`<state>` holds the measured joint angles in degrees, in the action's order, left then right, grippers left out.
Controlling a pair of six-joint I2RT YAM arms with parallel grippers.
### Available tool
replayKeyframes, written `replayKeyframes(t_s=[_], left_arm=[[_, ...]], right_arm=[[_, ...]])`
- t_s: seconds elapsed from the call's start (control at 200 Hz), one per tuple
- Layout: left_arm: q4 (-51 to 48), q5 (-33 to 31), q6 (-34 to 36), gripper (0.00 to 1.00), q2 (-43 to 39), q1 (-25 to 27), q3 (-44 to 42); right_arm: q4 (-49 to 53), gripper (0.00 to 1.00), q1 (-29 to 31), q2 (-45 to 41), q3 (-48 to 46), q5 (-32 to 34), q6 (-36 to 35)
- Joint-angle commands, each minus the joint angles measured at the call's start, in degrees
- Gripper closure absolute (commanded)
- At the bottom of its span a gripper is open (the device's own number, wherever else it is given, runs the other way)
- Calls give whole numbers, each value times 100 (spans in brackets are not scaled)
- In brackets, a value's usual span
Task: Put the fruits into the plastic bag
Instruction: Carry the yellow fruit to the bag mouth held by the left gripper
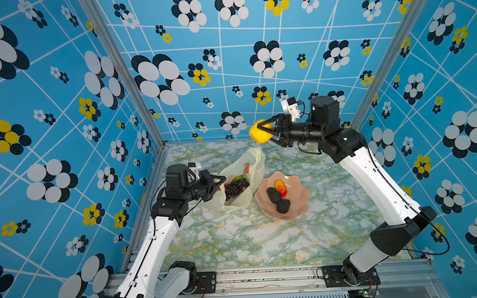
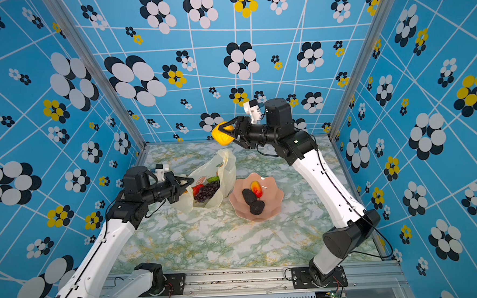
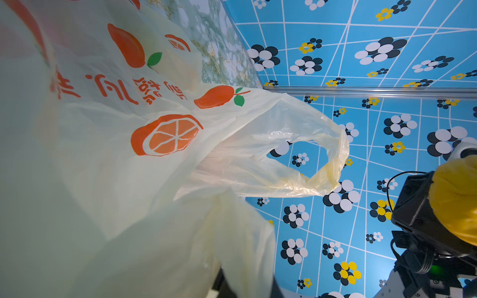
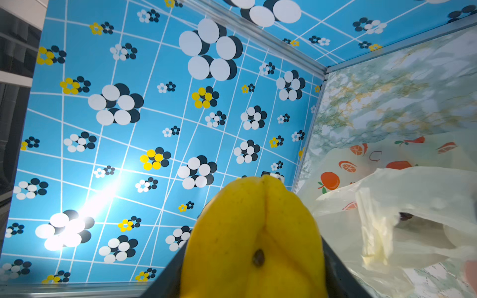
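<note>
Right wrist view: right jaws clamp the yellow fruit (image 4: 254,240) between them. Below and ahead, the plastic bag (image 1: 253,165) lies open, its edge pinched in the shut left jaws. Centre the fruit over that mouth, lower, then release.

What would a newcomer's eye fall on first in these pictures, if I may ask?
A bright yellow toy fruit hangs high near the back wall, clamped in the right arm's jaws. Below, the left arm's jaws pinch a printed plastic bag holding a dark grape bunch. Beside it, a pink scalloped bowl holds two dark bumpy ovals and a red-yellow piece.
</note>
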<state>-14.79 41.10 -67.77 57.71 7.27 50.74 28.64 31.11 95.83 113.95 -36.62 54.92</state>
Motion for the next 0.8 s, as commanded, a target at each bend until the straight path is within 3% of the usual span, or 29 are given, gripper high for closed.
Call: replayKeyframes(t_s=[0.0,0.33,0.795], left_arm=[[11,-45,71,100,-13,25,155],[-73,-52,112,100,-91,-54,228],[-6,-59,55,100,-23,-59,386]], right_arm=[[985,48,367,650,748,-3,-476],[4619,47,1100,2465,3388,1300,-2184],[5405,48,1601,3162,3414,2453,-2758]])
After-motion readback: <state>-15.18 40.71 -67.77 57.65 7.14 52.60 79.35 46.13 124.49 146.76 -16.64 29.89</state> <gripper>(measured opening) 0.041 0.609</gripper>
